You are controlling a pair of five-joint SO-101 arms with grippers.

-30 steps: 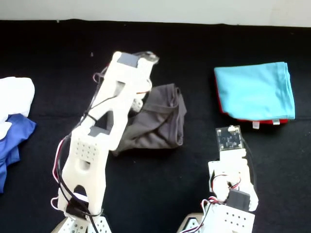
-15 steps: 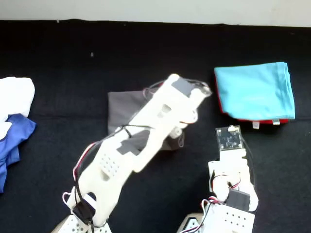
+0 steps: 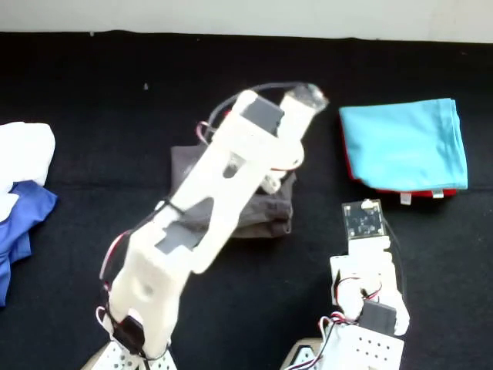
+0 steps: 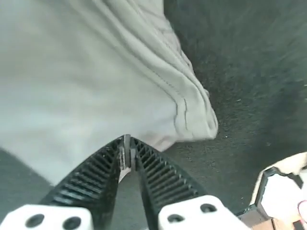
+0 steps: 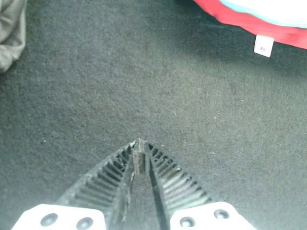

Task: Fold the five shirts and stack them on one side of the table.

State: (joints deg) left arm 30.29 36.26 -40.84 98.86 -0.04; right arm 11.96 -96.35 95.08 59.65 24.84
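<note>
The left arm [image 3: 208,200] stretched slantwise across the black desk [image 3: 92,92], and its far end stood over the grey shirt [image 3: 266,220]. That shirt lay folded near the middle of the desk, partly hidden under the arm. In the left wrist view the left gripper [image 4: 127,146] was clenched, its toothed jaws meeting at the tips. The tips sat right at the shirt's near edge, with the pale cloth spreading away beyond them. Whether any cloth was pinched between the tips could not be told. One rounded, folded corner of the shirt lay off to one side of the gripper, against bare desk.

The right arm [image 3: 366,277] sat tucked back near its base. The right gripper [image 5: 139,152] was likewise clenched, holding nothing, over bare desk. It was well apart from the grey shirt, of which a corner showed at the edge of the right wrist view.

The light blue shirt [image 3: 404,142] lay folded on top of the red shirt [image 3: 368,185], whose white tag [image 5: 263,46] stuck out. At the opposite side of the desk lay the white shirt [image 3: 23,150], touching the rumpled blue shirt [image 3: 19,223].
</note>
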